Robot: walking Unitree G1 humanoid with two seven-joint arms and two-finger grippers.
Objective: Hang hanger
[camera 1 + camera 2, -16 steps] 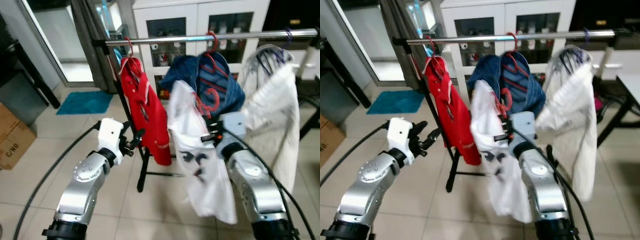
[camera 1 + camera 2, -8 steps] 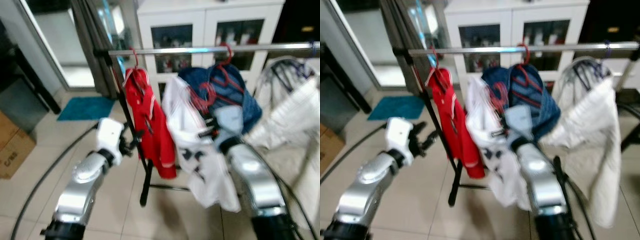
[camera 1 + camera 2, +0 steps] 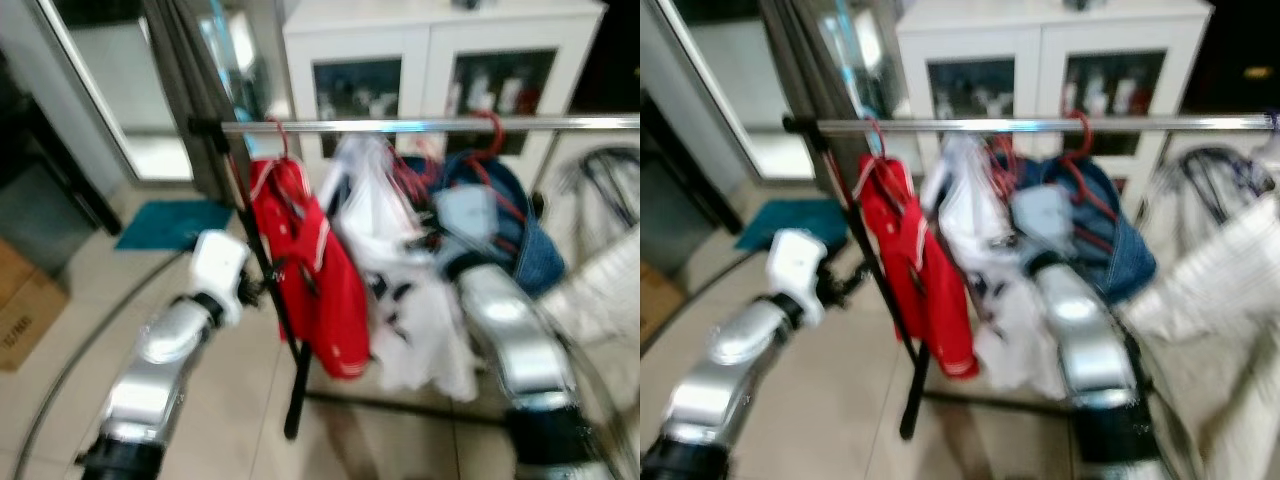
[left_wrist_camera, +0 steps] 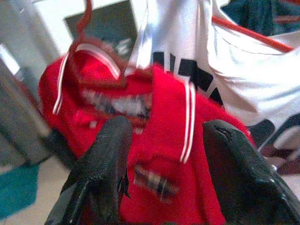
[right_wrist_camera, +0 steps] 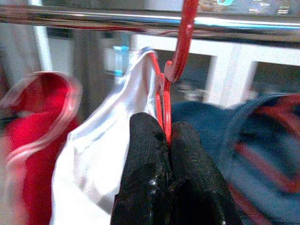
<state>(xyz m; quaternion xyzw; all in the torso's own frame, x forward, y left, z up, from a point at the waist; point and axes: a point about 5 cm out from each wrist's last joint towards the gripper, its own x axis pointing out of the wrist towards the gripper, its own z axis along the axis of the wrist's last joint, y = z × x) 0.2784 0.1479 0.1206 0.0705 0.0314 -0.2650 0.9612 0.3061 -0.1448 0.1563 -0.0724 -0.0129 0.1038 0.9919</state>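
Hanger [image 5: 165, 101] with white shirt [image 3: 400, 250]: raised from mid-frame to rail [image 5: 93, 18], hook reaching it, right gripper [image 5: 161, 136] jaws clamped; hanging nearly done.

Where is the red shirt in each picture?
Left eye: red shirt hangs near the rail's left end.
Right eye: left of the white shirt.
Left wrist: behind the open left gripper.
Right wrist: blurred at the edge.
Shared landmark: the metal rail.

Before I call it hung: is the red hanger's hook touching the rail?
Cannot tell. In the right wrist view the red hanger, pinched in the right gripper, has its hook crossing the chrome rail, but its top is cut off.
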